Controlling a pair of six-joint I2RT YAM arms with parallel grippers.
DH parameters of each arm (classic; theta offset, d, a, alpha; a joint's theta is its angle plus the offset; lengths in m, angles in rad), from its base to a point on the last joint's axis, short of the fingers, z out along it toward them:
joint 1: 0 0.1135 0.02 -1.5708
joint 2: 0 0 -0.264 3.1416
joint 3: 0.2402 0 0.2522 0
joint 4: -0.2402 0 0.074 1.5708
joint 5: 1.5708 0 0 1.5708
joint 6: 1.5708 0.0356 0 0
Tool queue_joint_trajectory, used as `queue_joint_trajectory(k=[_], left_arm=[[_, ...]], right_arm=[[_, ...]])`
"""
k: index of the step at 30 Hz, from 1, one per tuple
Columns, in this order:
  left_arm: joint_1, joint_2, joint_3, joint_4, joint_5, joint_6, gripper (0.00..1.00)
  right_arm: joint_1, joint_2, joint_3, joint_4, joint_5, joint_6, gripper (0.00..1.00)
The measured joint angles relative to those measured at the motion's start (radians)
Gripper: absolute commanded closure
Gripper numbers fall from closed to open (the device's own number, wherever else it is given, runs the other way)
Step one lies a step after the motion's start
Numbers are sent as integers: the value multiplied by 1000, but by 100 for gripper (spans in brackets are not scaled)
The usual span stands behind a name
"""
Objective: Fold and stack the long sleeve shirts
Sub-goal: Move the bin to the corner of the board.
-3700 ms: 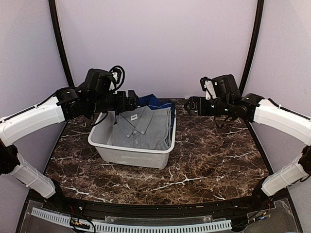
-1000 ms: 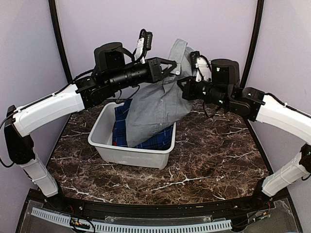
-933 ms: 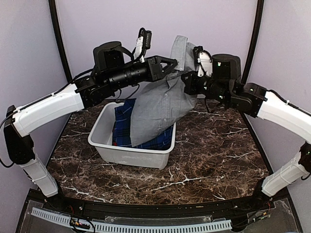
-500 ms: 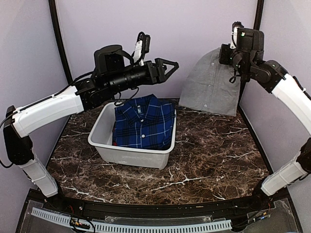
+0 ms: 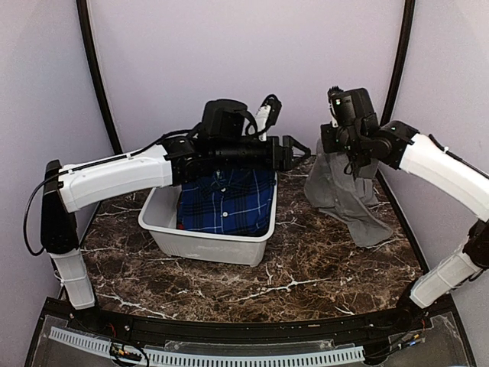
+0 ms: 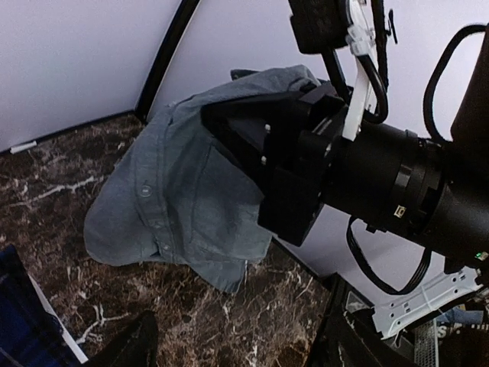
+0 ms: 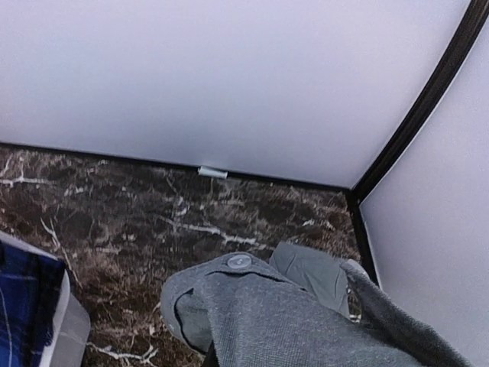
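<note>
- I see the dark marble table (image 5: 321, 260) filling the floor of the top view
- The white tub (image 5: 202, 246) sits on its left half
- The grey shirt (image 5: 344, 195) hangs bunched at the far right, well apart from the tub; its top is off the table while its lower end trails onto the marble towards the right edge
- The plaid shirt (image 5: 229, 202) lies folded inside the tub, collar towards the back wall
- My right gripper (image 5: 338, 149) is clamped onto the top of the grey shirt, and the cloth crowds the bottom of its wrist view
- My left gripper (image 5: 299, 151) hovers over the tub's far right corner, pointing at the grey shirt, fingers spread apart with nothing between them
</note>
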Motion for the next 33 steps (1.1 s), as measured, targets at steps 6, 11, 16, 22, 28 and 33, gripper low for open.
queue_joint_trajectory(k=[6, 11, 16, 22, 28, 33], left_arm=[[-67, 165, 82, -151, -26, 8, 25], [-113, 245, 152, -253, -76, 24, 25], [-142, 294, 220, -305, -118, 26, 26], [-152, 364, 286, -373, -198, 11, 26], [-137, 404, 316, -448, -274, -17, 27], [-122, 376, 272, -460, -283, -9, 28]], right_arm=[[-11, 10, -183, -47, -72, 140, 100], [-66, -39, -290, -54, -111, 262, 100], [-129, -122, -392, -48, -158, 365, 100], [-172, -179, -457, -18, -232, 418, 100], [-172, -179, -473, 23, -305, 433, 100], [-172, -179, -499, 53, -359, 432, 100]])
